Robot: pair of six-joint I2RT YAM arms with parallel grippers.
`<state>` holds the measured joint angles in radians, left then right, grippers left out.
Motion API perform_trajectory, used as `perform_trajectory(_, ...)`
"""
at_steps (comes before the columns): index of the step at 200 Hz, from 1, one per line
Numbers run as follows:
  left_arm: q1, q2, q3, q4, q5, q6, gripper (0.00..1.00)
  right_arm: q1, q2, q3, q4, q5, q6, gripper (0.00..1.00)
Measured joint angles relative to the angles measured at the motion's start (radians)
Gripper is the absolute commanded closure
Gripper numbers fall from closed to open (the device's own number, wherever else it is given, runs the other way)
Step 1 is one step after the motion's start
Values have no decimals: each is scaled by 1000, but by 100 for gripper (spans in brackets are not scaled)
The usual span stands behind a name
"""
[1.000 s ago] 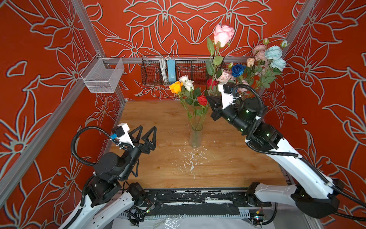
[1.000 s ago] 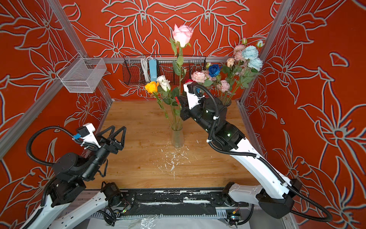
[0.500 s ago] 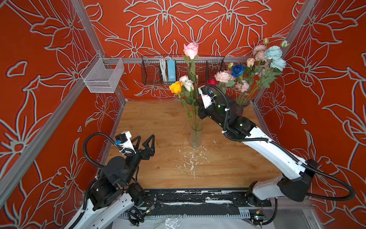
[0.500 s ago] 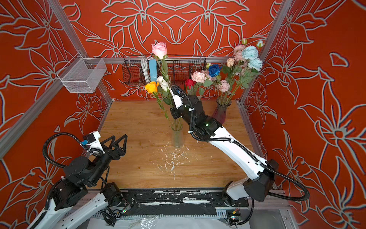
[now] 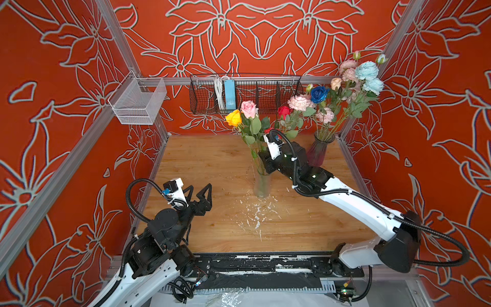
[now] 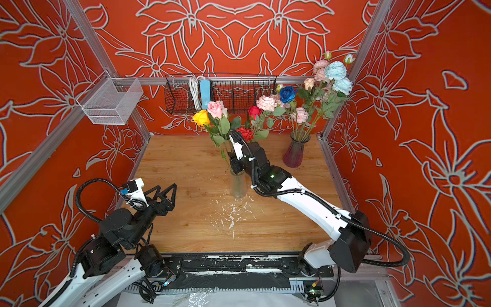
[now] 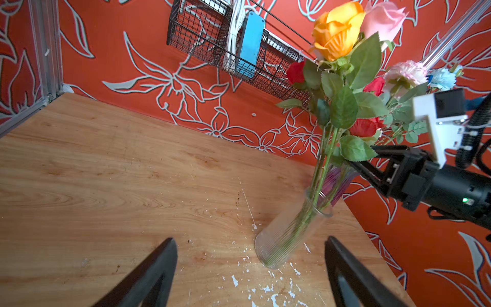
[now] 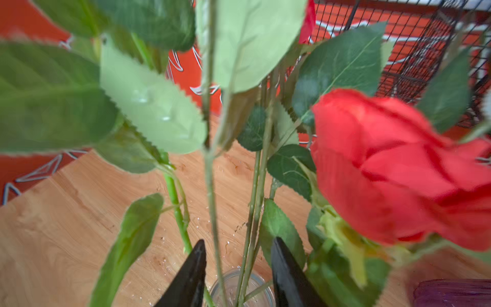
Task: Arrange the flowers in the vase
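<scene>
Far left: left gripper (image 5: 199, 187) hovers high over the table (image 5: 212, 159), jaws spread wide, nothing in them, well apart from the clear vase (image 5: 261, 184). It is moving slowly down. It is out of the other arm's way, yet its wrist view looks straight at the vase, so it could steady the glass if called on. Centre: the clear vase stands upright, with white flecks (image 5: 256, 212) on the wood in front of it. It holds a yellow rose (image 5: 233, 118), a pink rose (image 5: 249, 109) and, lower down, a red rose (image 6: 245, 133). The stems meet at the narrow mouth and lean on the rim, which is likely what keeps the blooms fanned apart. Right gripper (image 8: 239, 243) reaches in just above the vase mouth, among the leaves, jaws partly parted. Thin stems stand between its fingers (image 8: 191, 271). None looks pinched in the wrist view, so it has hold of nothing. Judgement: sitting this low suits guiding a stem straight down the neck, and the parted jaws suit leaving it to stand alone. The risk is that leaves and the red rose crowd the fingers, so a snag on the way out could drag a stem or tip the vase. Far right, back corner: the purple vase (image 5: 318, 151) holds the remaining flowers (image 5: 300, 102), pink, dark blue and light blue. Most stems are not yet moved.
</scene>
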<state>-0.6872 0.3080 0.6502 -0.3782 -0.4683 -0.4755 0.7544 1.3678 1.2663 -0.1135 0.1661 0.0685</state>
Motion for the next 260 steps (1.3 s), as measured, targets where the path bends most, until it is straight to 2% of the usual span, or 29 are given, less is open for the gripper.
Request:
perform_trajectory(37,0,25,-13,4,-2,-17,13,1,-116,-34,6,-9,28,55)
perform_trajectory(65,0,112,11,-26,-11,-38,13,1,-227,-65,-17,-7,51,53)
perform_trajectory(77,0,153,31,-49,-19,-45,13,1,-277,-87,-26,1,61,49)
perform_trajectory(88,0,193,55,-79,-29,-50,9,1,-332,-119,-41,14,72,40)
perform_trajectory(92,0,206,63,-90,-32,-51,3,1,-350,-130,-49,19,77,25)
perform_trajectory(93,0,212,68,-96,-34,-51,0,1,-358,-135,-52,23,83,25)
perform_trajectory(96,0,222,76,-107,-35,-56,2,1,-372,-144,-58,32,77,7)
perform_trajectory(99,0,233,84,-117,-39,-56,2,2,-387,-154,-66,41,84,3)
perform_trajectory(124,0,353,193,-239,-84,-91,2,3,-544,-259,-151,168,109,3)
perform_trajectory(141,0,427,265,-298,-112,-98,2,3,-656,-334,-213,296,193,2)
perform_trajectory(151,0,459,285,-320,-134,-105,2,3,-723,-394,-243,379,246,2)
perform_trajectory(165,0,478,272,-324,-159,-96,2,2,-826,-503,-241,467,259,3)
perform_trajectory(185,0,442,156,-204,-163,34,2,2,-946,-681,-161,566,172,3)
perform_trajectory(196,0,407,59,-111,-165,132,2,0,-978,-785,-66,613,53,3)
perform_trajectory(215,24,363,-96,50,-172,283,2,-28,-948,-903,88,618,-151,3)
perform_trajectory(235,130,352,-207,205,-135,416,2,-127,-848,-904,161,575,-242,2)
perform_trajectory(260,290,356,-322,414,-76,469,2,-257,-715,-901,272,482,-277,3)
